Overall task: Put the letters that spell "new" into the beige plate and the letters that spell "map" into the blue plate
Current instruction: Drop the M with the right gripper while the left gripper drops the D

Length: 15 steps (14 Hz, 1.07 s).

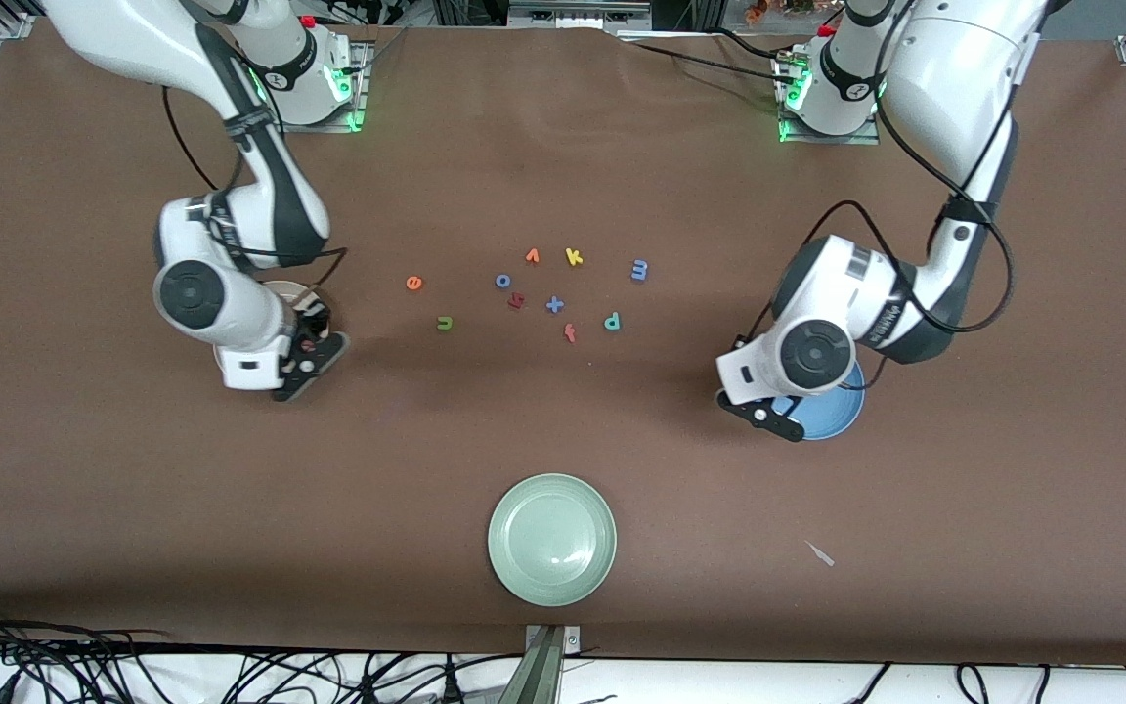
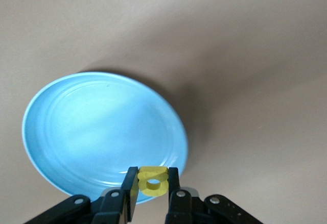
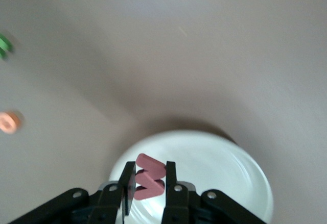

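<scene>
The left gripper (image 2: 153, 183) is clamped on the yellow "a" (image 2: 153, 180) and hangs over the rim of the blue plate (image 2: 92, 132), which lies toward the left arm's end of the table (image 1: 563, 147). The right gripper (image 3: 149, 180) is clamped on the pinkish-red "w" (image 3: 148, 182) and hangs over the rim of the beige plate (image 3: 214, 163), which lies toward the right arm's end. Both arms reach out from their bases at the table's upper edge in the front view, elbows bent, wrists turned downward over their plates. The remaining task letters lie on the table between the two plates: the orange "e" (image 1: 413, 283) and green "n" (image 1: 444, 323) toward the right arm's end, the blue-purple "m" (image 1: 639, 270) and teal "p" (image 1: 612, 321) toward the left arm's end. A pale green plate (image 1: 551, 539) lies near the table's edge closest to the front camera.
</scene>
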### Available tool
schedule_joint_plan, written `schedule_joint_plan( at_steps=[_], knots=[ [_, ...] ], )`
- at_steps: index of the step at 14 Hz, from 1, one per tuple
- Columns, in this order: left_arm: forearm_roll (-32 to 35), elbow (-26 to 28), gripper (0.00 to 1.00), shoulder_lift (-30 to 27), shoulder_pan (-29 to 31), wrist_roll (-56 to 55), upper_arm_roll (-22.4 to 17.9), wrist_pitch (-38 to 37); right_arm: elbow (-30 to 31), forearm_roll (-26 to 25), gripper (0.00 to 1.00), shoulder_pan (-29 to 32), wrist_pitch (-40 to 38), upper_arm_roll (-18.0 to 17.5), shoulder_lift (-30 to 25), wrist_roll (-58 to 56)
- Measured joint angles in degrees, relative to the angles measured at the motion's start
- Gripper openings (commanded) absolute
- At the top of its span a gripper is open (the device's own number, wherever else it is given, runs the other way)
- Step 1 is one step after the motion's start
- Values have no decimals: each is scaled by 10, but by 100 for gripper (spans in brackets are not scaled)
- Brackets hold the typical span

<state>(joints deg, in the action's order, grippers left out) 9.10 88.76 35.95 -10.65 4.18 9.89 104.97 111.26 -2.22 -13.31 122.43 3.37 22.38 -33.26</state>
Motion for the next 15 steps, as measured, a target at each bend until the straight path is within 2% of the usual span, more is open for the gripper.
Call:
schedule_joint_plan(
  at_steps=[2, 3, 4, 7, 8, 9, 12, 15],
  knots=[
    [0, 10, 9, 9, 9, 15, 0, 0, 11, 0, 2, 4, -7, 26, 2, -5],
    [2, 14, 12, 17, 9, 17, 0, 1, 19, 0, 47, 4, -7, 37, 5, -5],
    [9, 16, 15, 26, 8, 17, 1, 2, 26, 2, 99, 5, -7, 47, 10, -5],
    [19, 17, 21, 46, 12, 17, 0, 8, 31, 28, 100, 8, -13, 59, 17, -4],
    [20, 17, 47, 47, 15, 18, 0, 8, 30, 42, 100, 8, -17, 60, 15, -1],
    [23, 17, 99, 47, 18, 18, 0, 9, 28, 51, 100, 8, -20, 60, 11, 9],
    [34, 16, 100, 46, 19, 18, 1, 9, 28, 60, 100, 7, -24, 57, -1, 72],
    [34, 13, 100, 42, 14, 14, 12, 9, 27, 96, 100, 5, -24, 45, -4, 124]
  ],
)
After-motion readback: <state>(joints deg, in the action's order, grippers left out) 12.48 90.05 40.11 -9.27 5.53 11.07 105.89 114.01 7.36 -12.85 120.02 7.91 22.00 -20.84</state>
